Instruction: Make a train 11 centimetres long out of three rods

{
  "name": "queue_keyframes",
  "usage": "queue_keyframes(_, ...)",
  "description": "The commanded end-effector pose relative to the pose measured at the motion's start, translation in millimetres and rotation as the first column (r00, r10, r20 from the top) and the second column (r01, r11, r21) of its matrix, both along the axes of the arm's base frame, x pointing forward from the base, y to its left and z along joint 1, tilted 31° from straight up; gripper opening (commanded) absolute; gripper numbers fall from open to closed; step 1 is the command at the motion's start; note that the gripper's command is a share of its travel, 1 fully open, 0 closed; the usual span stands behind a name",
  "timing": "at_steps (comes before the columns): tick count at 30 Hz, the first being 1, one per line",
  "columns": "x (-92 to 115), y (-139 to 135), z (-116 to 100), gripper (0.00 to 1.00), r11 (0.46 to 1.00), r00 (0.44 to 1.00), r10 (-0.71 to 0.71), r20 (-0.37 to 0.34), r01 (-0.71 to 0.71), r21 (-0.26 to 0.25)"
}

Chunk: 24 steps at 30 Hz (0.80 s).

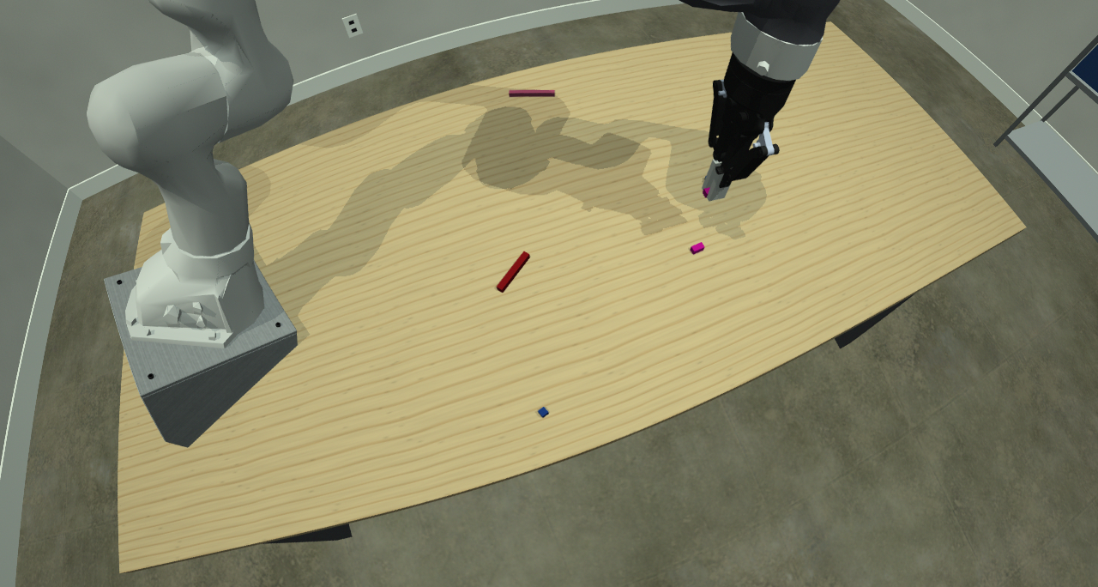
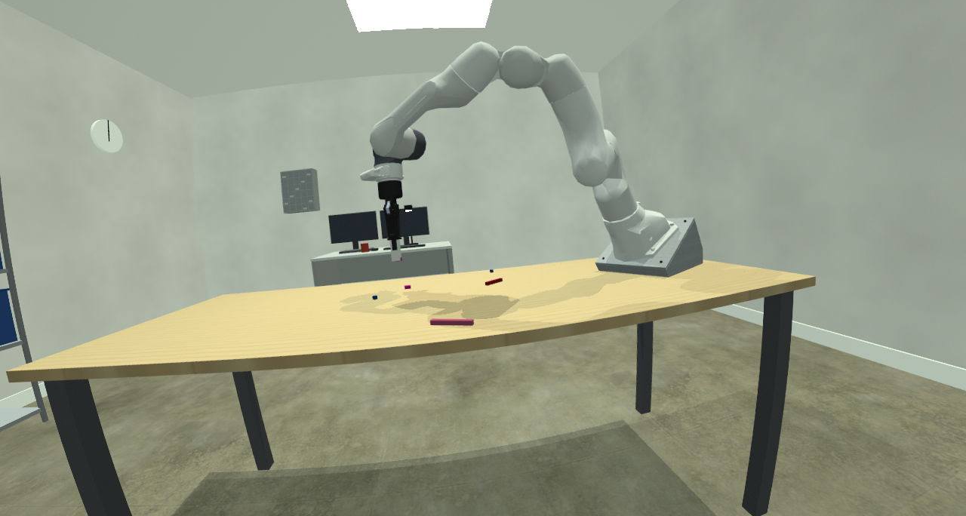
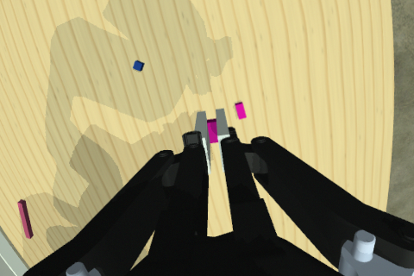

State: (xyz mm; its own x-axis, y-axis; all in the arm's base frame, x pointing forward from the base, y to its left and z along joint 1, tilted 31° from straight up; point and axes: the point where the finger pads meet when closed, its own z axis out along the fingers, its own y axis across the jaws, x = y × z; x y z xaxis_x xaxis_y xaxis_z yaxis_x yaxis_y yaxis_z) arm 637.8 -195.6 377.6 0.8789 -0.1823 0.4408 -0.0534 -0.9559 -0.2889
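Observation:
My gripper [image 1: 714, 190] [image 2: 396, 257] [image 3: 212, 123] is shut on a magenta rod [image 3: 212, 131] and holds it above the table. A second magenta rod [image 1: 696, 248] [image 2: 407, 287] [image 3: 241, 110] lies flat near it. A red rod [image 1: 512, 271] [image 2: 493, 281] lies at the middle of the table. A pink rod [image 1: 531, 93] [image 2: 451, 321] [image 3: 25, 219] lies near one long edge. One blue rod [image 1: 542, 411] [image 2: 490, 270] lies near the opposite long edge. Another blue rod [image 2: 374, 297] [image 3: 138, 65] is hidden behind the gripper in the top view. No rods on the table touch.
The wooden table [image 1: 383, 430] [image 2: 236, 330] has straight long edges. The arm's base [image 1: 214, 353] [image 2: 648, 259] stands at one end of it. The arm's shadow falls over part of the top. A desk with two monitors stands beyond the table in the exterior view.

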Motion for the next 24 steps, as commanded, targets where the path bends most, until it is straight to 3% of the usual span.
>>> queue_keyframes(1, 2, -24, -1, 0.12, 0.989, 0.993, 0.111, 0.028, -0.108, -0.104)
queue_keyframes(17, 2, -25, -1, 0.12, 0.988, 0.993, 0.113, 0.028, -0.11, -0.106)
queue_keyframes(24, 8, -23, -11, 0.12, 0.988, 0.993, 0.112, 0.026, -0.109, -0.105)
